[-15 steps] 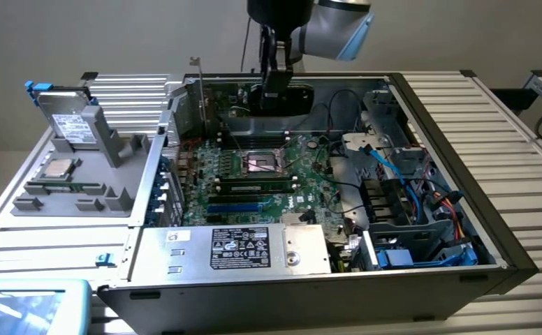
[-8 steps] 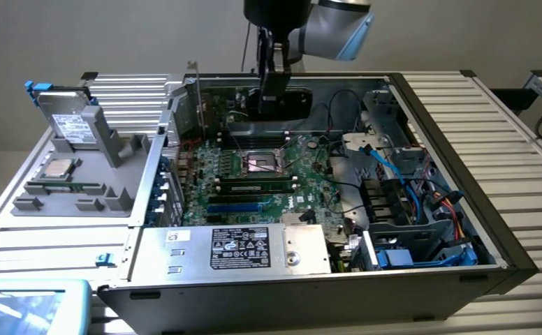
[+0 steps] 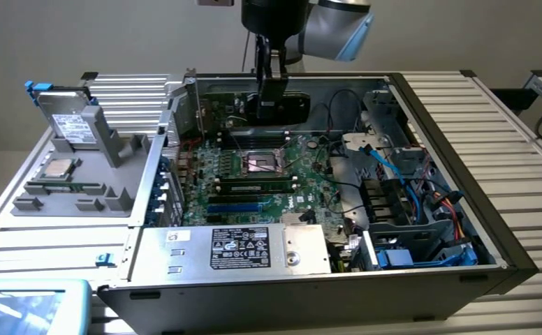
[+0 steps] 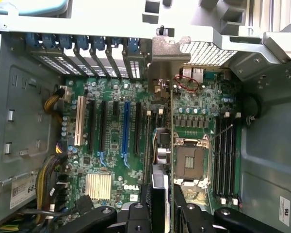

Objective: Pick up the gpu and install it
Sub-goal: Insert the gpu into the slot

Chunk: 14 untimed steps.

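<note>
With "DELL" readable on the motherboard (image 4: pixel 130 187), the arm (image 3: pixel 332 24) hangs straight down into the case (image 3: pixel 494 237), its gripper (image 3: pixel 273 105) half closed on the upright gpu (image 3: pixel 296 112).

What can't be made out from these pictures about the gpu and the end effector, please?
Wrist view: the gpu shows edge-on, so its faces are hidden, and it covers the motherboard beneath it.
Wrist view: the end effector, shut on the gpu, is cut off by the picture's edge.
Exterior view: whether the gpu's lower edge touches the motherboard; the card hides that.
Exterior view: the power supply label's print, too small.
</note>
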Each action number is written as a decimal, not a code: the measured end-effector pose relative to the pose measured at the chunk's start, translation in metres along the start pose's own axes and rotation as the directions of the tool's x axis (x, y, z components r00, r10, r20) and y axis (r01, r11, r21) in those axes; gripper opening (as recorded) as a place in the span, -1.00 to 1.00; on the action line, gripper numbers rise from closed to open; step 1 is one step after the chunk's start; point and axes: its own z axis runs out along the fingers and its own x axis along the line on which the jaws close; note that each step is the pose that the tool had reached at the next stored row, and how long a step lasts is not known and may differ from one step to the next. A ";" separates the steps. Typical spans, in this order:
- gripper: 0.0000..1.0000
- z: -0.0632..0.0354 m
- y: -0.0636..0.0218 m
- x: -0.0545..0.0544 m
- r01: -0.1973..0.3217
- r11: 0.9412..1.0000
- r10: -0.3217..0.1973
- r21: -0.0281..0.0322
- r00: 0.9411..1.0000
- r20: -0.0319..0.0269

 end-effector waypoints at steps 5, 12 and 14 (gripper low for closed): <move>-0.44 0.0004 0.0000 0.000 0.000 1.000 0.000 0.000 1.000 0.000; -0.44 0.0007 0.0002 0.000 -0.002 1.000 0.002 0.002 1.000 -0.005; -0.44 0.0008 0.0004 0.000 -0.006 1.000 0.006 0.007 1.000 -0.016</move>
